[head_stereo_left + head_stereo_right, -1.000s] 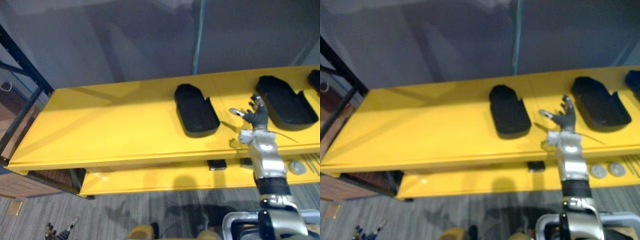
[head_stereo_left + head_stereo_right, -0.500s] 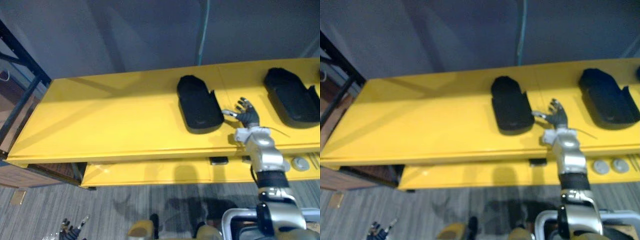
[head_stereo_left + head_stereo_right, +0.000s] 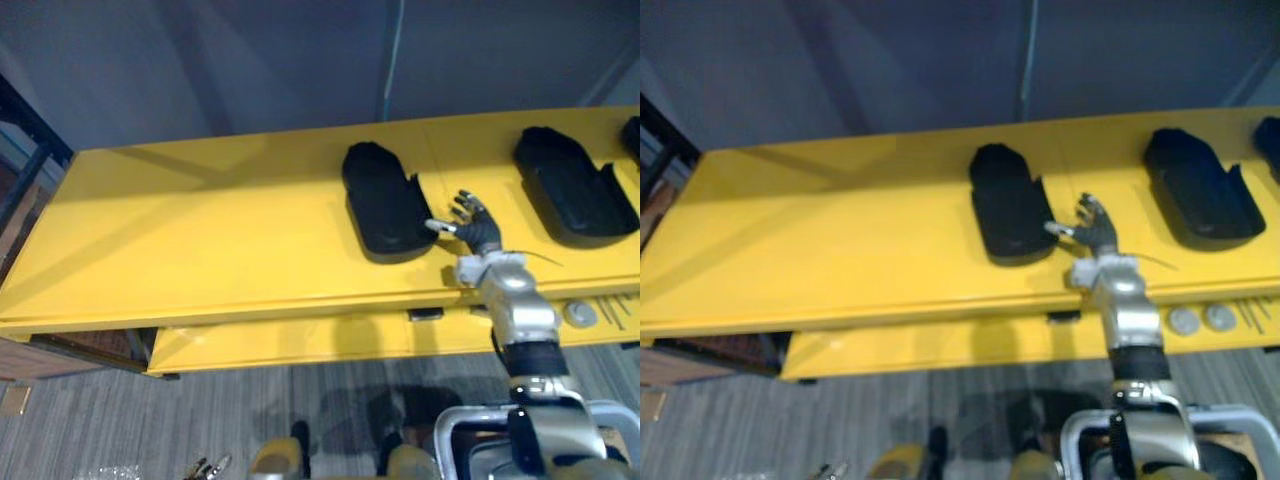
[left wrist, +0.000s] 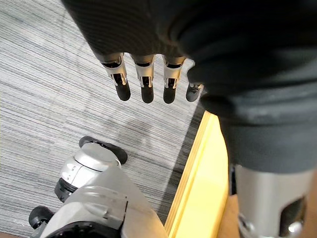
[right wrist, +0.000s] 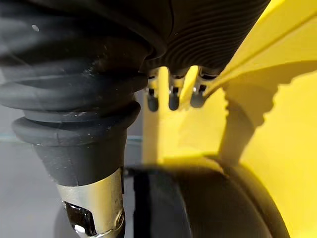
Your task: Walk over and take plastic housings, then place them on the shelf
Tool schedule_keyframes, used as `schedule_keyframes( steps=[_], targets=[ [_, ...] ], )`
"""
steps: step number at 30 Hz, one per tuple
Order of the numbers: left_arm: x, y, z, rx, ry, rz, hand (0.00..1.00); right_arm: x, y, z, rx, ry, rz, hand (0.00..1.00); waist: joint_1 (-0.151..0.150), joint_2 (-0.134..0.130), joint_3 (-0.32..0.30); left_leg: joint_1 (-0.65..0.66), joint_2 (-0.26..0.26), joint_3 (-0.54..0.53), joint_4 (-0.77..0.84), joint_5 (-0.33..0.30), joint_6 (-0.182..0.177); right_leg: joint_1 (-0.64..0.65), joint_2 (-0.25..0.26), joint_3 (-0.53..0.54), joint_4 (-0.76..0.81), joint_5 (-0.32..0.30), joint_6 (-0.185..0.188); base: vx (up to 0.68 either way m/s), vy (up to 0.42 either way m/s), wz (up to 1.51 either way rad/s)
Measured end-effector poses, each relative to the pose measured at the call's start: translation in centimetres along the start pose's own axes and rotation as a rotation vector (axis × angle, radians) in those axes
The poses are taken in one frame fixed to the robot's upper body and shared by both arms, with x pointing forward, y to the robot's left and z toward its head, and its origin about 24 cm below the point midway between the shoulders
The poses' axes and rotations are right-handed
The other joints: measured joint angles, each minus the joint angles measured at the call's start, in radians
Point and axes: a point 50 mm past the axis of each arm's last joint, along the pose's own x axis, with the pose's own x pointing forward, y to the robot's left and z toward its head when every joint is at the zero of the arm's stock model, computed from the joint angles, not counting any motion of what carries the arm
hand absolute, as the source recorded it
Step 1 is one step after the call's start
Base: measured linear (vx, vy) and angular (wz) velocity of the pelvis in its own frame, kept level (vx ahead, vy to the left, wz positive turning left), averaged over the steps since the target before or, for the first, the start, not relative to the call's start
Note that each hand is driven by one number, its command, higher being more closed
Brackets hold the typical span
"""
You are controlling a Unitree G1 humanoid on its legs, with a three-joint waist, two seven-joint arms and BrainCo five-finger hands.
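Right hand (image 3: pixel 476 231) hovers low over the front part of the yellow shelf (image 3: pixel 200 240). Its fingers are spread and nearly straight and it holds nothing. Its thumb reaches toward the near right corner of a black plastic housing (image 3: pixel 385 205); whether the tip touches that edge cannot be told. In the right wrist view the fingertips (image 5: pixel 173 101) hang apart above the yellow top, and the housing's dark rounded body lies close by the wrist.

This oblong, tray-like housing lies flat near the middle of the shelf, with its long side running front to back. A second black housing (image 3: pixel 572 190) of the same shape lies well apart, further toward the robot's right. The dark edge of a third one (image 3: pixel 633 142) shows at the far right.

Below the front lip, a lower yellow shelf (image 3: pixel 300 345) carries two small grey discs (image 3: pixel 1185 320) side by side. A grey wall (image 3: pixel 250 60) rises behind the shelf.

The left hand (image 4: pixel 147 83) hangs low, fingers straight and empty, above grey carpet floor (image 4: pixel 44 99).
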Motion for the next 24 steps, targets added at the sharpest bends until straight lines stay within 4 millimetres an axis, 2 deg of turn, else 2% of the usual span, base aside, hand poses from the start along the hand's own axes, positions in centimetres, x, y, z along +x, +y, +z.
schedule_keyframes(
  steps=[3, 10, 24],
  targets=[
    [0.0, 0.2, -0.2, 0.000, 0.010, 0.005, 0.00, -0.1, 0.8, 0.0, 0.005, 0.001, 0.033, 0.00, 0.000, -0.010, 0.003, 0.002, 0.000, 0.002, -0.003, 0.001, -0.002, 0.001, 0.000, 0.002, -0.001, 0.001, 0.000, -0.01, 0.002, -0.01],
    [0.0, 0.3, -0.6, -0.001, 0.027, 0.012, 0.00, -0.7, 3.1, 0.7, -0.001, -0.021, 0.142, 0.00, 0.001, -0.012, 0.003, -0.011, 0.008, 0.001, -0.005, 0.001, -0.002, 0.001, 0.016, 0.003, -0.031, 0.014, -0.005, 0.00, 0.000, 0.00],
    [0.0, 0.3, -1.0, -0.002, 0.050, 0.028, 0.00, -0.9, 5.3, 0.6, 0.055, -0.014, 0.224, 0.00, 0.008, -0.015, 0.001, -0.015, 0.009, -0.001, -0.006, 0.003, -0.005, -0.001, 0.025, 0.003, -0.032, 0.014, -0.008, -0.01, -0.001, 0.00]
  ],
)
